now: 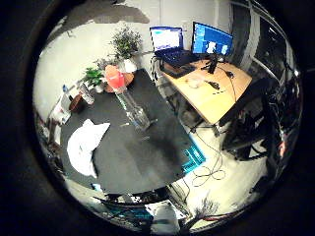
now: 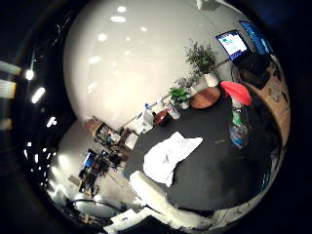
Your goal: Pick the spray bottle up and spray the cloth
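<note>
The black tabletop (image 1: pixel 147 162) carries both task items, and the palm cameras see it from well above, so the hand is judged to be high and well apart from everything on it.

**Spray bottle.** The clear plastic spray bottle with a red trigger head (image 1: pixel 129 101) stands upright near the middle of the tabletop. Its long axis is vertical: the red head is on top and the transparent body, with some liquid visible inside, rests on its base. Nothing touches it.

**Cloth.** The crumpled white cloth (image 2: pixel 168 156) lies flat on the tabletop, well apart from the bottle, toward the tabletop edge opposite the wooden desk (image 1: pixel 211 93).

**Hand.** A white, elongated part (image 2: pixel 161 197) reaches in at the edge of the thumb-side view; it is probably part of the hand. Whether the fingers are spread, pressed together or curled cannot be told. They hold nothing that shows.

**Key relation.** The bottle lies below the palm and ahead of it, nearer the little-finger side view's centre than the cloth is. Because the bottle is upright, the coming approach calls for a descent followed by a sideways wrap round the body, below the red head.

**Surroundings.** Small potted green plants (image 1: pixel 123 46) and a round wooden board (image 2: pixel 204 97) stand along the far tabletop edge, behind the bottle.

**Progress.** The pick-up is not yet begun.
</note>
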